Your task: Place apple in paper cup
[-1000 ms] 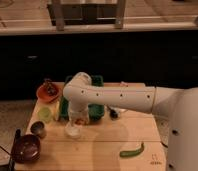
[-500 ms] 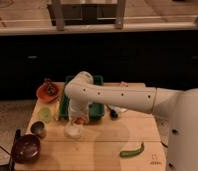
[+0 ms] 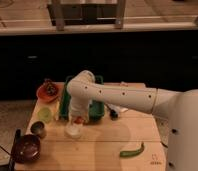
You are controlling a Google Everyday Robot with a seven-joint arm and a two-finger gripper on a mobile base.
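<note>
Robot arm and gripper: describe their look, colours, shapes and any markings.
The arm is smooth white, made of thick rounded tubular shells with a bulbous joint, and small dark dots run along the forearm. No loose cables show. The gripper, pale like the arm, sits at its lower end, right above the small white paper cup, at the small orange-red apple.

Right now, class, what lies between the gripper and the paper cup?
The apple, seen in the camera view: the gripper holds it directly above the paper cup.
</note>
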